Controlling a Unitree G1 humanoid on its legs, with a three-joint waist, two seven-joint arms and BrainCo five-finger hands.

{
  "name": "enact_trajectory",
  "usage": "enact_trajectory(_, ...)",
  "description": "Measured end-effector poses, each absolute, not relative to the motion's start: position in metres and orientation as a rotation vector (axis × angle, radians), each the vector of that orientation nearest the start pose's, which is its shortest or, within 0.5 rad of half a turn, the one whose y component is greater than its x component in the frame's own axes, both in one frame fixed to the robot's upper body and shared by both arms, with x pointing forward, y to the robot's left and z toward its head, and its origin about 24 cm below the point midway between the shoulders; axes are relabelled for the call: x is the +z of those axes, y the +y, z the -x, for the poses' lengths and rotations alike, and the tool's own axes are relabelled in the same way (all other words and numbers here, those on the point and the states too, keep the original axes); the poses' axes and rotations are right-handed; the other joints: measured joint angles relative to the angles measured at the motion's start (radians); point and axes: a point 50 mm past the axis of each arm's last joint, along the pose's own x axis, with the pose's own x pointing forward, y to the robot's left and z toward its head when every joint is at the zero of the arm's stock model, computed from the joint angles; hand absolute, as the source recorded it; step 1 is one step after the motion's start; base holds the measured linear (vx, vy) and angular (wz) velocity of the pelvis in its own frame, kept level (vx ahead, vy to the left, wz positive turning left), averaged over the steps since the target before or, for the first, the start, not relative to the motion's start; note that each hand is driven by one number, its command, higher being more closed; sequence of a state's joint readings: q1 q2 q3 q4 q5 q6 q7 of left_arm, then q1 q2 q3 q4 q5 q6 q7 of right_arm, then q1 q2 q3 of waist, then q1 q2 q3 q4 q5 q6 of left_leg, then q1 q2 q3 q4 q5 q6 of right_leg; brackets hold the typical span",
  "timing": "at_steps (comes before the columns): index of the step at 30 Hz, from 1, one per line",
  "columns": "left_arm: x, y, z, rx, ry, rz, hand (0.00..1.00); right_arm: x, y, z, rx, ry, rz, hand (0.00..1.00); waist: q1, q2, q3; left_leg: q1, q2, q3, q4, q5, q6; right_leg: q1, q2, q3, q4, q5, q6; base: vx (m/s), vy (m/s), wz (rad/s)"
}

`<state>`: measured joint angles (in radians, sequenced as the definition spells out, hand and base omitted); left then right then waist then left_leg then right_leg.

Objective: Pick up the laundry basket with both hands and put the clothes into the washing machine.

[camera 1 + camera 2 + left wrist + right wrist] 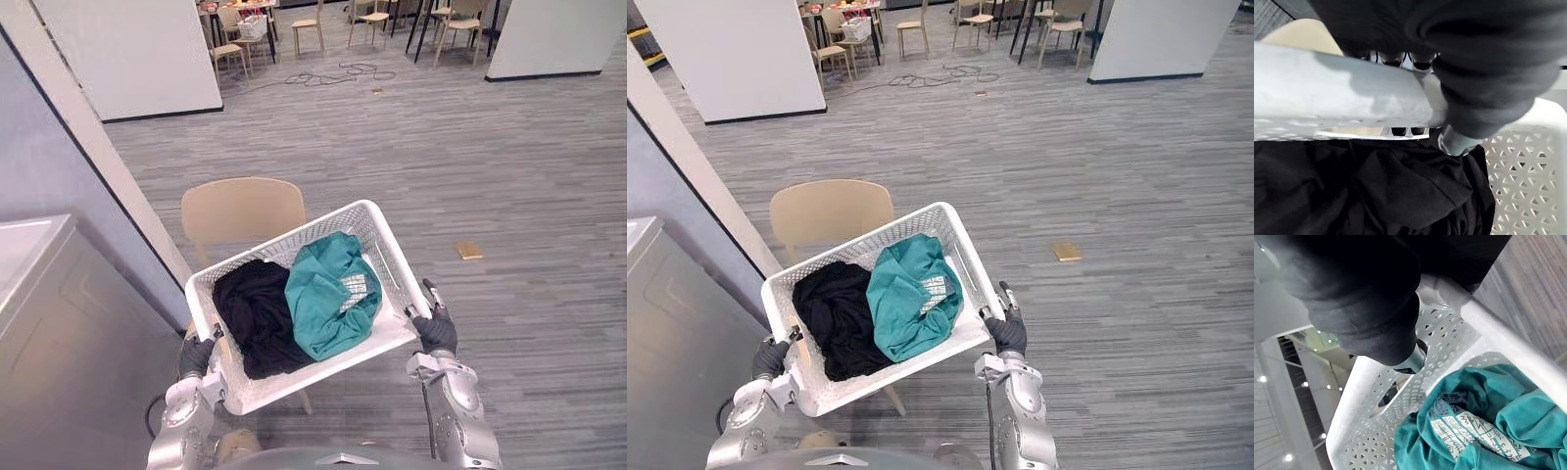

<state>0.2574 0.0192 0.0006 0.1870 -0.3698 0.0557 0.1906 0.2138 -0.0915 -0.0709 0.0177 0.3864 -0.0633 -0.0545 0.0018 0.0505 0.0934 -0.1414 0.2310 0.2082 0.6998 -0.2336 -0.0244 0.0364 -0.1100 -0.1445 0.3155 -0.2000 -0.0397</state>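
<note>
Left hand [196, 354], right hand [436, 331] gripping basket [323, 372] ends, long axis crosswise

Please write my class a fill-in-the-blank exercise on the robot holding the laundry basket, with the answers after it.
The left hand and the right hand grip a ____ basket by its rim. It holds ____ garments, a black garment and a teal garment. The teal garment lies on the robot's ____ of the black garment.
Answers: white; two; right.
</note>
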Motion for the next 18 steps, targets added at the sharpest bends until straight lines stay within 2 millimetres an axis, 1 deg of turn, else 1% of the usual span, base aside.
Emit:
enact_trajectory(1, -0.062, 0.175, -0.172, 0.327, 0.510, 0.310, 1.00, -0.002, -0.202, -0.202, -0.226, 0.149, -0.277, 1.00, -0.003, -0.001, 0.000, -0.006, 0.000, -0.034, -0.105, 0.013, -0.001, -0.002, -0.022, 0.010, -0.003, 0.004, 0.006, 0.22, 0.187, -0.29)
enact_trajectory(2, -0.064, 0.176, -0.170, 0.327, 0.520, 0.302, 1.00, -0.007, -0.202, -0.201, -0.226, 0.167, -0.275, 1.00, -0.005, -0.008, 0.002, 0.004, -0.011, -0.080, -0.219, 0.048, 0.006, -0.003, -0.047, 0.033, -0.002, 0.004, 0.017, 0.25, 0.270, -0.30)
enact_trajectory(3, -0.065, 0.178, -0.169, 0.329, 0.529, 0.294, 1.00, -0.009, -0.201, -0.200, -0.223, 0.178, -0.271, 1.00, -0.006, -0.010, 0.001, 0.007, -0.019, -0.106, -0.267, 0.069, 0.005, -0.005, -0.058, 0.047, -0.003, 0.004, 0.028, 0.23, 0.333, -0.45)
enact_trajectory(4, -0.069, 0.180, -0.166, 0.334, 0.550, 0.284, 1.00, -0.016, -0.201, -0.200, -0.205, 0.214, -0.251, 1.00, -0.007, -0.001, -0.005, 0.016, -0.026, -0.160, -0.369, 0.173, -0.007, -0.014, -0.067, 0.083, -0.004, 0.003, 0.069, 0.24, 0.410, -0.52)
enact_trajectory(5, -0.072, 0.181, -0.162, 0.339, 0.566, 0.283, 1.00, -0.019, -0.201, -0.200, -0.193, 0.235, -0.238, 1.00, -0.008, 0.019, -0.017, 0.020, -0.021, -0.173, -0.408, 0.287, -0.022, -0.018, -0.062, 0.100, -0.010, -0.002, 0.100, 0.20, 0.410, -0.55)
enact_trajectory(6, -0.074, 0.181, -0.159, 0.342, 0.578, 0.282, 1.00, -0.021, -0.201, -0.199, -0.185, 0.245, -0.232, 1.00, -0.010, 0.036, -0.026, 0.019, -0.016, -0.173, -0.420, 0.316, -0.045, -0.018, -0.056, 0.109, -0.017, -0.006, 0.124, 0.20, 0.446, -0.35)
enact_trajectory(7, -0.080, 0.187, -0.154, 0.351, 0.608, 0.259, 1.00, -0.028, -0.193, -0.198, -0.175, 0.283, -0.250, 1.00, -0.027, 0.021, -0.036, 0.058, -0.033, -0.152, -0.454, 0.245, -0.128, -0.006, -0.082, 0.125, -0.035, -0.004, 0.169, 0.14, 0.371, -0.13)
enact_trajectory(8, -0.080, 0.190, -0.153, 0.352, 0.610, 0.243, 1.00, -0.031, -0.191, -0.197, -0.175, 0.297, -0.258, 1.00, -0.031, 0.001, -0.037, 0.068, -0.049, -0.147, -0.479, 0.241, -0.131, -0.005, -0.100, 0.129, -0.044, 0.006, 0.180, 0.13, 0.408, -0.01)
enact_trajectory(9, -0.080, 0.197, -0.151, 0.353, 0.612, 0.215, 1.00, -0.035, -0.185, -0.196, -0.167, 0.318, -0.274, 1.00, -0.030, -0.030, -0.038, 0.078, -0.077, -0.134, -0.513, 0.241, -0.131, -0.005, -0.125, 0.134, -0.072, 0.036, 0.183, 0.07, 0.306, 0.03)
enact_trajectory(10, -0.079, 0.201, -0.150, 0.355, 0.614, 0.200, 1.00, -0.037, -0.182, -0.195, -0.157, 0.327, -0.277, 1.00, -0.030, -0.039, -0.037, 0.079, -0.087, -0.126, -0.521, 0.241, -0.131, -0.003, -0.134, 0.135, -0.089, 0.053, 0.186, 0.05, 0.319, -0.04)
enact_trajectory(12, -0.078, 0.212, -0.147, 0.362, 0.617, 0.165, 1.00, -0.041, -0.173, -0.192, -0.131, 0.357, -0.285, 1.00, -0.020, -0.050, -0.039, 0.081, -0.112, -0.121, -0.539, 0.240, -0.129, 0.005, -0.158, 0.135, -0.144, 0.123, 0.195, 0.01, 0.257, -0.04)
enact_trajectory(13, -0.078, 0.213, -0.148, 0.362, 0.615, 0.158, 1.00, -0.042, -0.172, -0.192, -0.125, 0.361, -0.284, 1.00, -0.016, -0.044, -0.035, 0.082, -0.117, -0.118, -0.544, 0.240, -0.129, 0.004, -0.164, 0.135, -0.150, 0.131, 0.196, -0.03, 0.176, -0.03)
enact_trajectory(14, -0.076, 0.216, -0.148, 0.363, 0.608, 0.148, 1.00, -0.042, -0.170, -0.192, -0.116, 0.364, -0.284, 1.00, -0.012, -0.044, -0.034, 0.081, -0.124, -0.106, -0.552, 0.234, -0.118, 0.001, -0.170, 0.136, -0.158, 0.135, 0.195, -0.07, 0.095, -0.05)
enact_trajectory(16, -0.075, 0.219, -0.149, 0.367, 0.601, 0.143, 1.00, -0.042, -0.169, -0.192, -0.106, 0.366, -0.282, 1.00, -0.011, -0.043, -0.032, 0.076, -0.133, -0.096, -0.575, 0.230, -0.113, -0.007, -0.176, 0.137, -0.173, 0.132, 0.200, -0.11, 0.055, -0.03)
enact_trajectory(17, -0.073, 0.219, -0.151, 0.365, 0.592, 0.142, 1.00, -0.042, -0.169, -0.192, -0.101, 0.364, -0.279, 1.00, -0.013, -0.040, -0.028, 0.056, -0.136, -0.094, -0.586, 0.227, -0.107, -0.025, -0.180, 0.138, -0.183, 0.120, 0.217, -0.17, -0.013, -0.05)
enact_trajectory(18, -0.071, 0.222, -0.153, 0.371, 0.583, 0.137, 1.00, -0.043, -0.169, -0.193, -0.093, 0.368, -0.275, 1.00, -0.009, -0.042, -0.018, 0.029, -0.138, -0.090, -0.578, 0.234, -0.107, -0.046, -0.183, 0.143, -0.194, 0.107, 0.235, -0.18, -0.037, -0.06)
